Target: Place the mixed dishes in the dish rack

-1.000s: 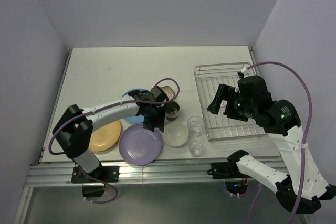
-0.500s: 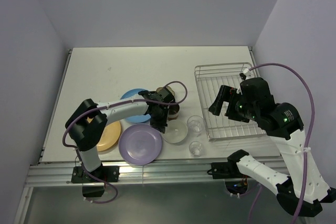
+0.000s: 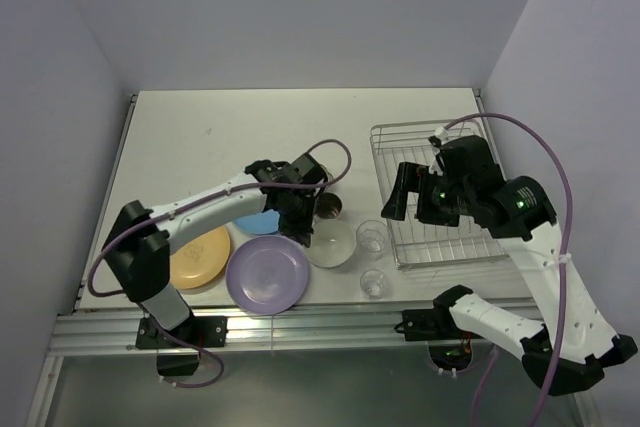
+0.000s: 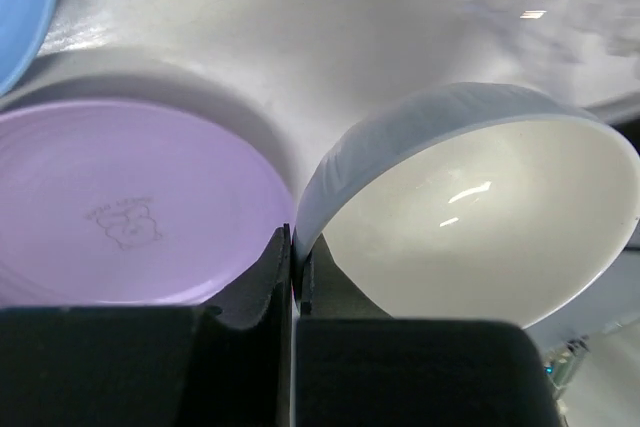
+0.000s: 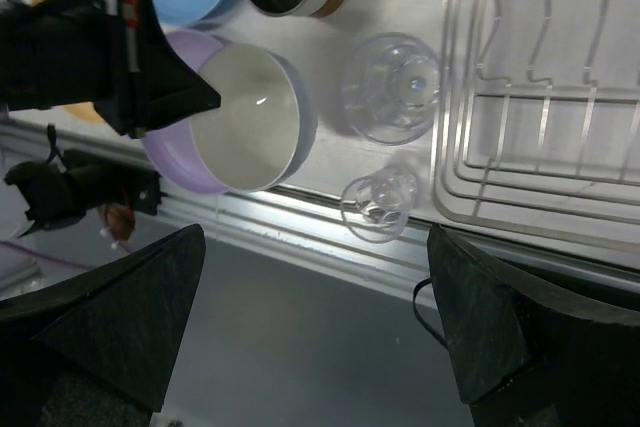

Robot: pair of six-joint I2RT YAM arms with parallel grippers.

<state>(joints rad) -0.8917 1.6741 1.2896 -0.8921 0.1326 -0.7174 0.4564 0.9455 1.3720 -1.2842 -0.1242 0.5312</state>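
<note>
My left gripper [image 3: 301,224] is shut on the left rim of the white bowl [image 3: 336,244]; the rim [image 4: 300,232] sits pinched between the fingers, and the bowl [image 4: 470,217] looks tipped. The purple plate [image 3: 267,274] lies just left of it, with the orange-yellow plate [image 3: 200,257] and blue plate [image 3: 256,222] further left. The brown cup [image 3: 329,208] stands behind the bowl. Two clear glasses [image 3: 373,238] [image 3: 373,282] stand between the bowl and the dish rack [image 3: 400,142]. My right gripper [image 3: 400,199] hangs open and empty above the rack's left edge.
The rack [image 5: 540,97] sits at the table's right side, close to the right wall. The table's metal front rail [image 3: 300,322] runs just beyond the purple plate [image 5: 175,162] and the nearer glass [image 5: 380,202].
My left gripper has closed on the white bowl's rim and the bowl has shifted slightly away from the front edge. The right arm has drifted a little to the left.
</note>
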